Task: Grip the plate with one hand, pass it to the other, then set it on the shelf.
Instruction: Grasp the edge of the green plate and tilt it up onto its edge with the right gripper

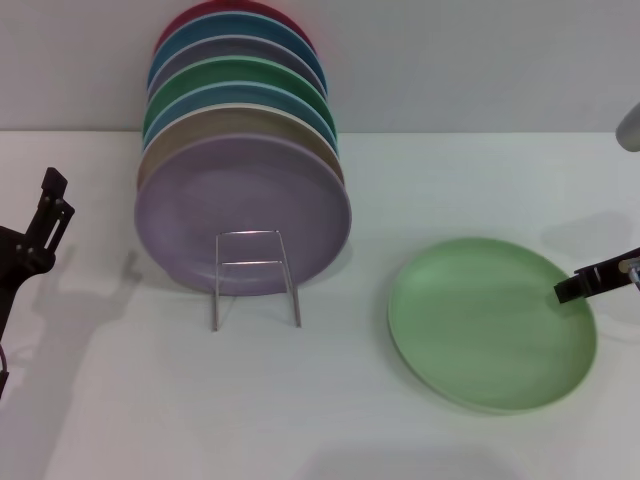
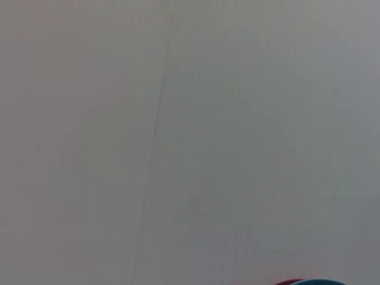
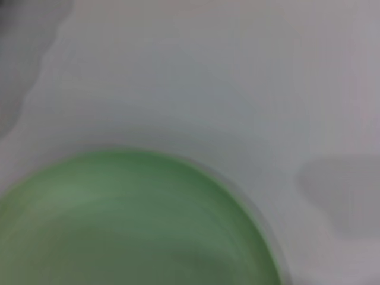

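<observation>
- Right end effector (image 1: 585,285) sits at the right edge of the worktop (image 1: 100,400), its dark tip just at the right rim of the plate (image 1: 492,322). You cannot tell from these views whether its fingers are spread or closed, nor whether the tip touches the rim.
- Your left end effector (image 1: 45,215) hangs near the left edge of the worktop, well apart from the plate, with nothing in it that you can see; whether it is parted or closed cannot be told either.
- The plate lies flat, face up, on the right half of the worktop, toward the front edge.
- The shelf (image 1: 255,275) stands near the middle of the worktop, to the left of the plate, just in front of a leaning row of other plates (image 1: 245,150). The lilac plate (image 1: 243,213) at the front of that row is right behind the wire loop.
- Expect the plate to be stiff and fairly light, with a smooth matte face that could slide under a pinch. It may well chip or crack if dropped.
- Take it by the rim on the right side, one finger over and one under; lying flat, it leaves little gap beneath, so getting under the edge is likely the hard part.
- Leave the opposite rim free for the handover.
- No brand, label or writing shows anywhere.
</observation>
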`<action>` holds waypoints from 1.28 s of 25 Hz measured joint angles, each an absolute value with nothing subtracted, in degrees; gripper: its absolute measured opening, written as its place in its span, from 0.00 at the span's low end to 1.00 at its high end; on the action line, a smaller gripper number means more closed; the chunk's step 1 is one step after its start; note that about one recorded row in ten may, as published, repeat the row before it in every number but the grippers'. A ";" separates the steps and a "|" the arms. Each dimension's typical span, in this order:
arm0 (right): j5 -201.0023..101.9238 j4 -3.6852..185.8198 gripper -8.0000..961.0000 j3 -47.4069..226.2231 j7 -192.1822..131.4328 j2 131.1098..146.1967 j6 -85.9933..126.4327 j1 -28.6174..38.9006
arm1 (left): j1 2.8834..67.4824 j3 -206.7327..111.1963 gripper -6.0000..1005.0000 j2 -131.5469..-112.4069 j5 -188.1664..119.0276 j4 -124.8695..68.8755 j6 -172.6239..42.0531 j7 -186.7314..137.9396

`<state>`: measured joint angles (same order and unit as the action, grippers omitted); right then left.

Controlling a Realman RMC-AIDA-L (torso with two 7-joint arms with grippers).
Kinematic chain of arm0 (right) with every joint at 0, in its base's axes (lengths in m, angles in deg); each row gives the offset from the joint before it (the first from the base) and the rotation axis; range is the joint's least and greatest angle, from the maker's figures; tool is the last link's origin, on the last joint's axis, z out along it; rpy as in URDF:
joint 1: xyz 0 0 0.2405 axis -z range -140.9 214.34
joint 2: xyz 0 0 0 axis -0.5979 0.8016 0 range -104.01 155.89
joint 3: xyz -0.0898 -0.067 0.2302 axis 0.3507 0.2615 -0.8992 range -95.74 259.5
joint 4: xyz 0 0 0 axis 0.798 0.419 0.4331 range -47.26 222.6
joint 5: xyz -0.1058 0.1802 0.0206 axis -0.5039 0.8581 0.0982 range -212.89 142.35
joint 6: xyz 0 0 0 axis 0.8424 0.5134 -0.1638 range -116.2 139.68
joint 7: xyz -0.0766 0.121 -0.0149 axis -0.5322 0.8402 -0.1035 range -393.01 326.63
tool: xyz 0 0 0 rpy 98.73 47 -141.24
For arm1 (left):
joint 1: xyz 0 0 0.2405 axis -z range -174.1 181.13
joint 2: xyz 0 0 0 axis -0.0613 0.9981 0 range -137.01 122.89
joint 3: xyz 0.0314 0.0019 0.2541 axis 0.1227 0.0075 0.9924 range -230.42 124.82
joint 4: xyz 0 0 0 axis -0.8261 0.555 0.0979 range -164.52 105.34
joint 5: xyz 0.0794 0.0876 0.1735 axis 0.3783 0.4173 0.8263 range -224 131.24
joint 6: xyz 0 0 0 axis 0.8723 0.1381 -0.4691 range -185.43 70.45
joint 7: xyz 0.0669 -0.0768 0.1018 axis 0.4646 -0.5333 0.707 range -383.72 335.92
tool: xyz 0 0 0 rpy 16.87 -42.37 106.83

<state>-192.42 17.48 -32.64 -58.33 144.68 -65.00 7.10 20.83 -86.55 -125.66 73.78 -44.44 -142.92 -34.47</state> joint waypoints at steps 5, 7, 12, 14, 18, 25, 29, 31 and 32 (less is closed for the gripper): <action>-192.42 18.96 0.44 -32.65 -58.35 144.62 -64.31 6.88 | 20.83 -86.55 0.82 -125.63 73.82 -44.44 -142.91 -34.44; -192.39 20.04 0.44 -32.64 -58.56 144.57 -63.96 6.60 | 20.87 -86.55 0.82 -125.62 73.86 -44.44 -142.92 -34.44; -192.35 20.38 0.44 -32.61 -58.70 144.54 -63.67 6.48 | 20.77 -86.55 0.82 -125.66 73.94 -44.44 -142.92 -34.44; -192.33 20.39 0.44 -32.60 -58.73 144.53 -63.64 6.48 | 20.72 -86.55 0.82 -125.67 73.94 -44.44 -142.92 -34.44; -192.33 20.77 0.38 -32.62 -59.03 144.42 -63.94 6.12 | 20.63 -86.55 0.82 -125.70 73.94 -44.44 -142.91 -34.44; -192.54 22.01 0.15 -32.65 -59.25 144.34 -64.02 5.70 | 20.53 -86.55 0.82 -125.71 73.94 -44.54 -142.92 -34.44; -192.87 22.10 0.11 -32.65 -59.27 144.33 -64.03 5.69 | 20.54 -86.55 0.82 -125.71 73.96 -44.54 -142.92 -34.44; -192.90 22.11 0.11 -32.65 -59.27 144.33 -64.05 5.69 | 20.55 -86.55 0.82 -125.71 74.05 -44.57 -142.92 -34.44; -192.91 22.11 0.10 -32.64 -59.28 144.33 -64.05 5.69 | 20.55 -86.55 0.82 -125.71 74.09 -44.59 -142.92 -34.44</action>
<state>-192.91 22.11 -32.64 -59.28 144.33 -64.05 5.69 20.55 -86.55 -125.71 74.09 -44.59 -142.92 -34.44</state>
